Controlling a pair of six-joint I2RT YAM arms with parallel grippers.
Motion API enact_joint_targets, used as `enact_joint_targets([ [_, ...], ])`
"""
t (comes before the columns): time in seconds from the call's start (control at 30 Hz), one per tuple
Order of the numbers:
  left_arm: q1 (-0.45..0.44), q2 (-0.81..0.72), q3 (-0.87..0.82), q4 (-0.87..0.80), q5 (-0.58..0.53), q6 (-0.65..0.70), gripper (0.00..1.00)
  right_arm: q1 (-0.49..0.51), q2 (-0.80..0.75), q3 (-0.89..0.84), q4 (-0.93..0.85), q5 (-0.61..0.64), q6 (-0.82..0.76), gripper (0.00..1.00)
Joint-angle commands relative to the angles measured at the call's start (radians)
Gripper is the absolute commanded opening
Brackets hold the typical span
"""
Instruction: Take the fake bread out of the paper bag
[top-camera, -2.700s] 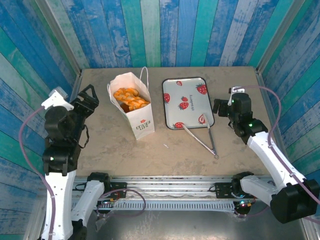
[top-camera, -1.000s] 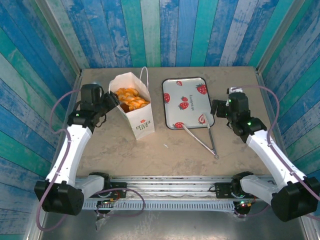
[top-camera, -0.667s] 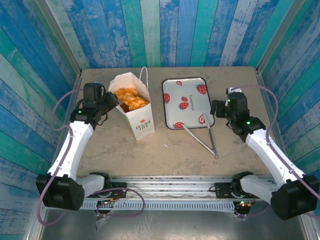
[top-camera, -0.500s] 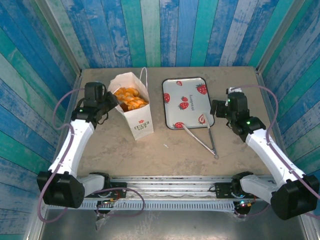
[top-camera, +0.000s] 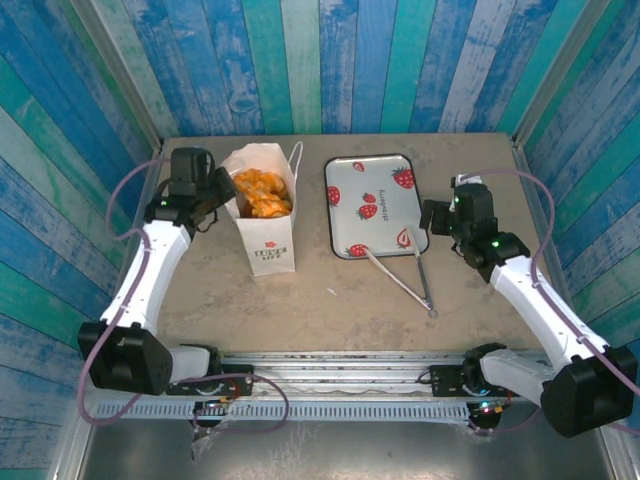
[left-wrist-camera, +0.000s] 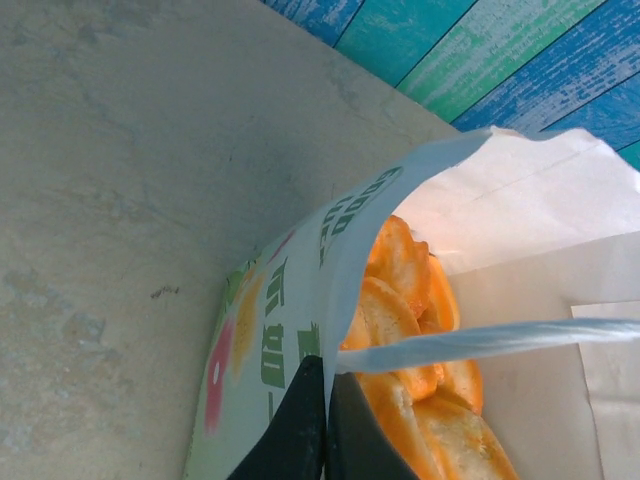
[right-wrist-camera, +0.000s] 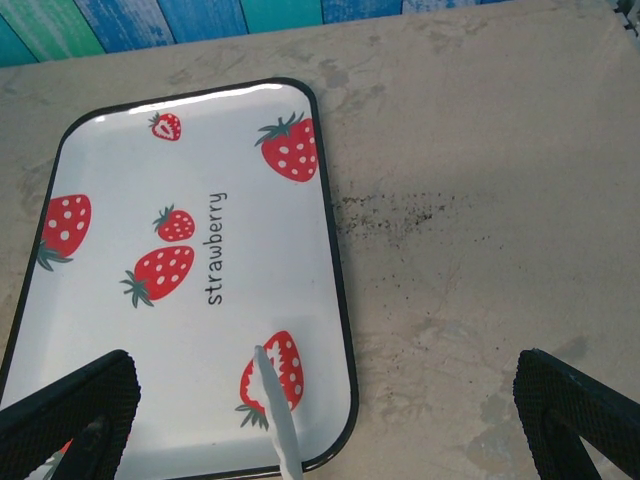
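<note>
Upper left, the left end effector (top-camera: 214, 196) is pinching the paper bag (top-camera: 268, 240) by its rim; steadying it upright should help the empty, wide-open right end effector (top-camera: 438, 215) reach the fake bread (top-camera: 262, 195).

We log one paper bag (top-camera: 268, 225). Fake bread (left-wrist-camera: 385, 320) inside it: we make out at least four pieces at the mouth; the pile hides the rest, so no full count. One tray (top-camera: 385, 215), with seven printed strawberries (right-wrist-camera: 290, 148). One pair of tongs (top-camera: 400, 283).
</note>
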Motion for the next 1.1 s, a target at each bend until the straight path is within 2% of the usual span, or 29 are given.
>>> enact_joint_targets([
  [0.0,-0.005,0.059,0.097,0.019,-0.038,0.091,0.0,0.005,0.007,0.009,-0.004,-0.005,0.005,1.0],
  [0.2,-0.04,0.15,0.217,0.018,-0.156,0.236,0.0,0.005,0.033,0.008,0.014,-0.015,0.017,1.0],
  [0.47,-0.071,0.26,0.272,0.181,-0.215,0.424,0.0,0.006,0.09,0.019,0.017,-0.026,0.026,1.0],
  [0.7,-0.101,0.406,0.4,0.235,-0.225,0.594,0.0,0.005,0.163,0.037,-0.01,-0.023,0.056,1.0],
  [0.87,-0.112,0.501,0.526,0.239,-0.204,0.672,0.0,0.003,0.226,0.06,-0.041,-0.014,0.091,1.0],
  [1.07,-0.142,0.577,0.594,0.263,-0.199,0.756,0.0,-0.006,0.272,0.057,-0.056,-0.017,0.138,1.0],
])
